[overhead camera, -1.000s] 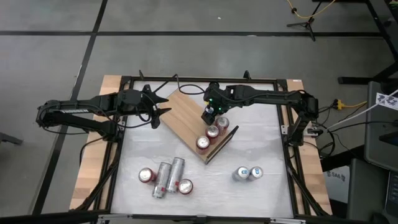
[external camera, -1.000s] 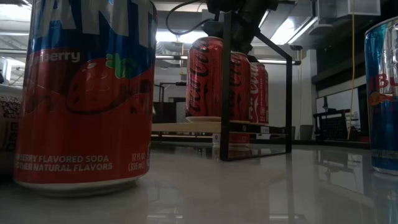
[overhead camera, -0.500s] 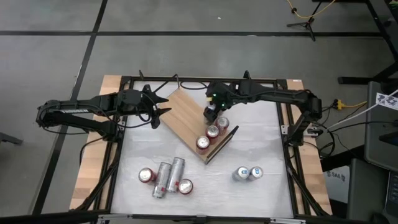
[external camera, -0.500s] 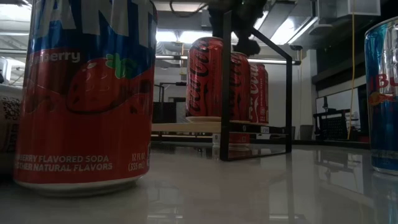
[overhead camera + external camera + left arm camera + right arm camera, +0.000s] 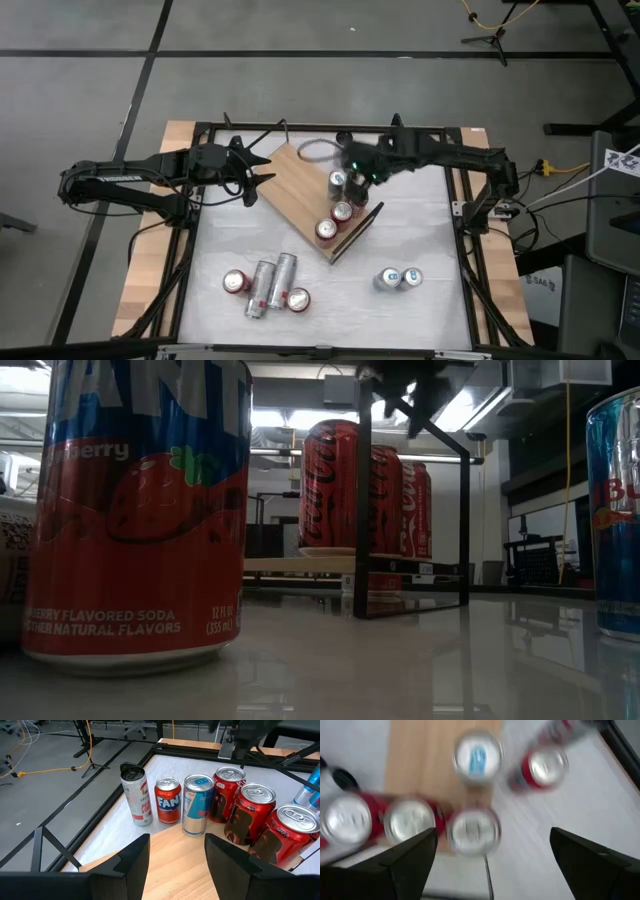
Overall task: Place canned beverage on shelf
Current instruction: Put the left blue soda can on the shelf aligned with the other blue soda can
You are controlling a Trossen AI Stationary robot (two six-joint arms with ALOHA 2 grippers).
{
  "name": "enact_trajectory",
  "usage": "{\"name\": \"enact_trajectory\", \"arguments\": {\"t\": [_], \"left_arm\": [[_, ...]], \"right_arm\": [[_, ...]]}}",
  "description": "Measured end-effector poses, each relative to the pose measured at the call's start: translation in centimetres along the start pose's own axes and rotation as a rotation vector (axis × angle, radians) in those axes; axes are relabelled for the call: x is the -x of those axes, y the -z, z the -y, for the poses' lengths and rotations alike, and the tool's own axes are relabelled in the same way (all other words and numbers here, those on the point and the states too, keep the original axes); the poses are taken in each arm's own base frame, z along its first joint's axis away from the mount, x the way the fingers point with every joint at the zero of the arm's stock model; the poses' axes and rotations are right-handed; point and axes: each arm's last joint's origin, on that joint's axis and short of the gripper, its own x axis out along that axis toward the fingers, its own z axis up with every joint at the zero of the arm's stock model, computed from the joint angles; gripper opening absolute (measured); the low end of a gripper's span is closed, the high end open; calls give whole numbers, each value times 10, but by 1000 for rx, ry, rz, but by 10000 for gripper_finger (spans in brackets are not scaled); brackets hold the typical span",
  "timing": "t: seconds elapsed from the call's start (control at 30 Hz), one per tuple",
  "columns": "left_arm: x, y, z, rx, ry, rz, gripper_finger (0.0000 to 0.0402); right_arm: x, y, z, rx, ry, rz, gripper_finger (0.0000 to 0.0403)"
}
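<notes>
By a second ago, your right pincer [image 5: 368,172] had let go of the silver-and-blue can [image 5: 337,181] and is pulling up and away toward the counter's right side; that can is now standing free on the shelf [image 5: 298,190], just beside the end of the row of three red cans [image 5: 341,212]. Your right pincer's fingers [image 5: 407,860] are spread wide apart with nothing between them, and its wrist view is looking down on the can tops, blurred by motion.

Your left pincer [image 5: 262,172] is waiting at the shelf's far-left corner, fingers [image 5: 131,859] apart and empty, hovering over the wooden board. From its wrist view you are seeing the placed can [image 5: 197,804] upright at the board's edge, next to the red cans [image 5: 251,812].

Off the shelf, on the white counter [image 5: 420,230], you are seeing a cluster of cans [image 5: 266,283] near the front left, two of them lying on their sides, and two blue-topped cans [image 5: 398,278] standing at the front right. The strawberry soda can [image 5: 140,510] is filling the low view's left side.
</notes>
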Motion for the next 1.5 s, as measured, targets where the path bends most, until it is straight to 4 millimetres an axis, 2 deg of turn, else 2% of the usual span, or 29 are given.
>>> {"name": "enact_trajectory", "arguments": {"t": [0.17,0.37,0.57,0.73,0.87,1.07,1.5], "left_arm": [[0,0,0,0,0,0,181],[0,0,0,-1,0,-1,181],[0,0,0,-1,1,0,181],[0,0,0,-1,1,-1,181],[0,0,0,-2,1,-4,181],[0,1,0,-2,2,-7,181],[0,1,0,-2,2,-7,181]], "right_arm": [[22,35,-20,10,59,-52,374],[43,72,-55,-11,-2,-4,374],[51,105,-85,-6,-29,16,374],[52,123,-103,-3,-39,48,374],[48,130,-111,-34,-43,40,374],[33,142,-116,-119,-17,-20,374],[-11,161,-122,-178,5,-139,374]]}}
